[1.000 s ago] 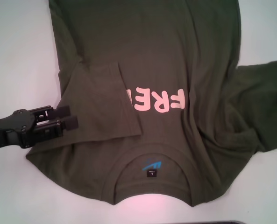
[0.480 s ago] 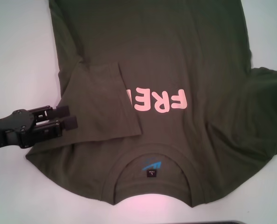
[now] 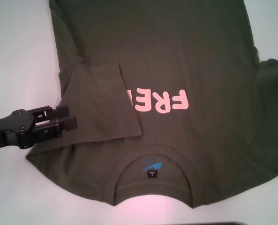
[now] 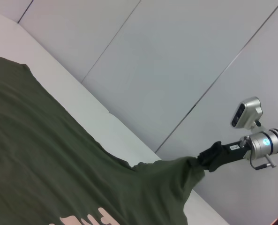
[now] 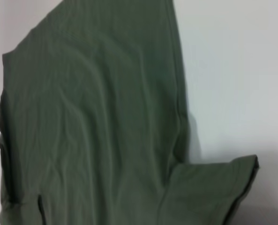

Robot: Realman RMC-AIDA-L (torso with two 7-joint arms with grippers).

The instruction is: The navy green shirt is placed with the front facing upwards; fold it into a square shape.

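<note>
Shirt (image 3: pixel 176 61) lay limp and light, best pinched at sleeve hems: right gripper (image 4: pixel 213 158) pinched one sleeve aloft, left gripper (image 3: pixel 68 121) hovered, jaws spread.

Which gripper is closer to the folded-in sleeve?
Left. The left gripper sits right beside the folded sleeve; the right gripper holds the opposite sleeve lifted.

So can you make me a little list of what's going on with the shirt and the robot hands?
shirt: navy green shirt flat on the white table, pink letters up
left sleeve: folded in over the chest
left gripper: at the shirt's left edge, beside that sleeve
right gripper: pinching the right sleeve, lifted off the table
</note>
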